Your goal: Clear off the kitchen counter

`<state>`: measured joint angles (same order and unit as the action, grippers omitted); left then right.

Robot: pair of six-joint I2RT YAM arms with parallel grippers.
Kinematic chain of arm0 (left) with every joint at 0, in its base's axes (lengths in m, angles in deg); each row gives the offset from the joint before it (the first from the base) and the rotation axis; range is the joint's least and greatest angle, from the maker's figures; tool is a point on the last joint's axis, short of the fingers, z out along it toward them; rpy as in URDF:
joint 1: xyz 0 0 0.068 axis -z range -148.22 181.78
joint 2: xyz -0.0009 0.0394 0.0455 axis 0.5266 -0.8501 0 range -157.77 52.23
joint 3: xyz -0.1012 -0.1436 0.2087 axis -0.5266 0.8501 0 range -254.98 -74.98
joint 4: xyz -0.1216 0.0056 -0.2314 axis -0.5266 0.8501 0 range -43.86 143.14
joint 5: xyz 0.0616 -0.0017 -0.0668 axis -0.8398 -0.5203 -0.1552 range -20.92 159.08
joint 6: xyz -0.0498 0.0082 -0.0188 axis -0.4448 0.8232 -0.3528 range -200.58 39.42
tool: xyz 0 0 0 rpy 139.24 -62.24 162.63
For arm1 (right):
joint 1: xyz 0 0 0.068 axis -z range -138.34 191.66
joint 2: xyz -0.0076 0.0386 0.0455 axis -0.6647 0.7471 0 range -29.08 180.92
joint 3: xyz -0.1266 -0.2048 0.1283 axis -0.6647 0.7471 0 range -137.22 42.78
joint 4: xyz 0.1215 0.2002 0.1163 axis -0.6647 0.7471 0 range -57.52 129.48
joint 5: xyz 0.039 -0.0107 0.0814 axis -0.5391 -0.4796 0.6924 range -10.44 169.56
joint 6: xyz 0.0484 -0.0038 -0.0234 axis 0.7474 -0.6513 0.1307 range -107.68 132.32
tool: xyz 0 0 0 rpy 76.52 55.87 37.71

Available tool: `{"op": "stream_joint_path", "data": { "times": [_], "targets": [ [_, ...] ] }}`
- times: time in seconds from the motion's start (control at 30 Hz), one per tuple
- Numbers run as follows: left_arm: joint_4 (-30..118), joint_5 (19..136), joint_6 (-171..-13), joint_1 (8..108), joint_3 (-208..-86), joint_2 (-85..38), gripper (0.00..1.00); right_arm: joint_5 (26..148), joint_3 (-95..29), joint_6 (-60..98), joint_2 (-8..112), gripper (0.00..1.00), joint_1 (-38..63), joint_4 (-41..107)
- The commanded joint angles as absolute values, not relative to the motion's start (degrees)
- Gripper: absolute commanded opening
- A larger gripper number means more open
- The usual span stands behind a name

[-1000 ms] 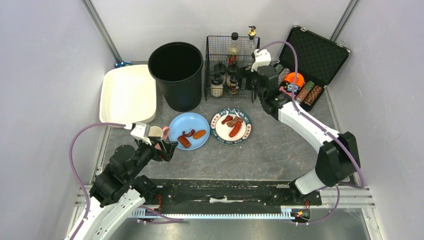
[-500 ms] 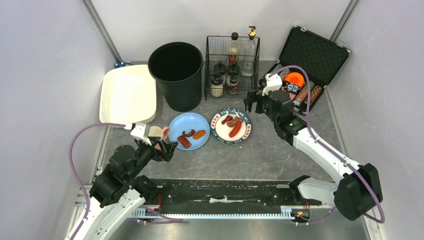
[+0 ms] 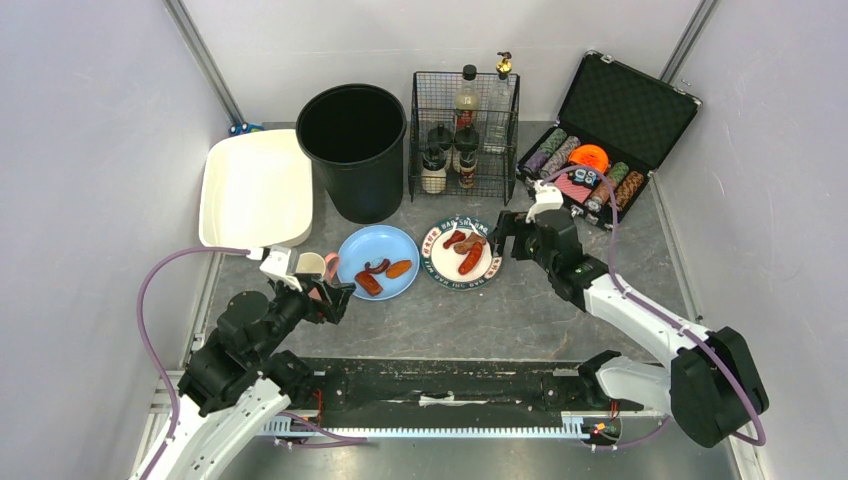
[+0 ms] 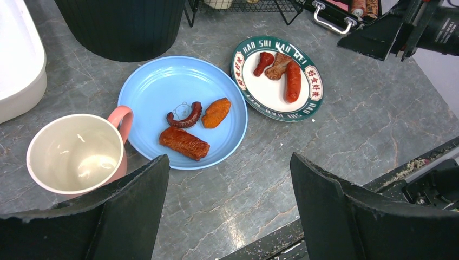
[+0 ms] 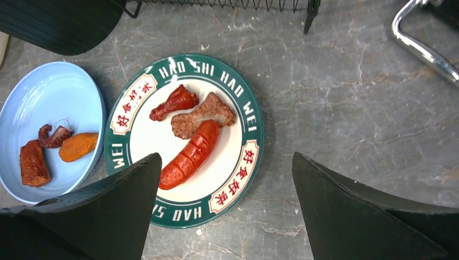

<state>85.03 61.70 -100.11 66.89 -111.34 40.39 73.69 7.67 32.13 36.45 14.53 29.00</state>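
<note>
The kitchen counter is dark grey mottled stone. On it sit a blue plate with three food pieces and a green-rimmed white plate with a sausage and two meat pieces. A pink mug stands upright and empty, left of the blue plate. My left gripper hovers open just near of the mug and the blue plate, holding nothing. Over the right edge of the green-rimmed plate, my right gripper is open and empty, above the counter.
A black bin and a white tray stand at the back left. Behind the plates is a wire basket of bottles. An open black case of chips lies at the back right. A black rail runs along the near edge.
My right arm has drawn back from the wire basket and case toward the near side, ending over the green-rimmed plate. The left arm has not moved.
</note>
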Motion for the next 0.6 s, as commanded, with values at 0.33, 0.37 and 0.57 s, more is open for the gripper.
{"op": "stream_joint_path", "data": {
  "times": [0.33, 0.37, 0.57],
  "targets": [
    [83.4, 61.78, -98.51, 67.08, -111.46, 41.11, 0.88, 73.61, 15.09, 43.98, 40.21, 0.85, 14.74, 20.35],
    [83.38, 61.77, -98.51, 67.11, -111.48, 41.19, 0.88, 73.68, 15.77, 44.79, 40.48, 0.83, 14.76, 19.52],
    [83.39, 61.78, -98.51, 67.11, -111.47, 41.74, 0.88, 75.29, 19.85, 49.08, 43.34, 0.74, 15.46, 13.3]
  ]
}}
